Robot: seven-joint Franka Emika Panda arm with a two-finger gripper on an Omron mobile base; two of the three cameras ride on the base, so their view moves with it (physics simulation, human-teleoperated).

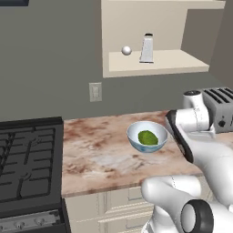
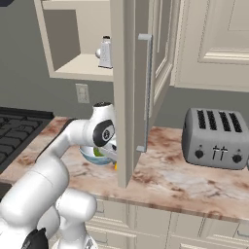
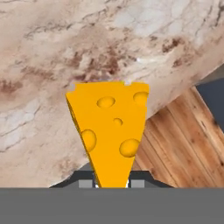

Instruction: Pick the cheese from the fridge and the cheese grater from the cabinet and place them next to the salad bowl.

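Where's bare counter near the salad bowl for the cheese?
Free: marble counter between stove and salad bowl, and the strip in front of the bowl. Crowded: the bowl's right, with the arm and toaster. Cheese sits in the gripper.

One bowl (image 1: 146,135), one grater (image 1: 146,48), one toaster (image 2: 217,138).

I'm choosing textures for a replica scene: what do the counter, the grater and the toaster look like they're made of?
Counter: polished stone, likely marble; brown-white veining.
Cheese grater: seemingly dull grey metal, dark handle.
Toaster: apparently brushed grey metal with black knobs.
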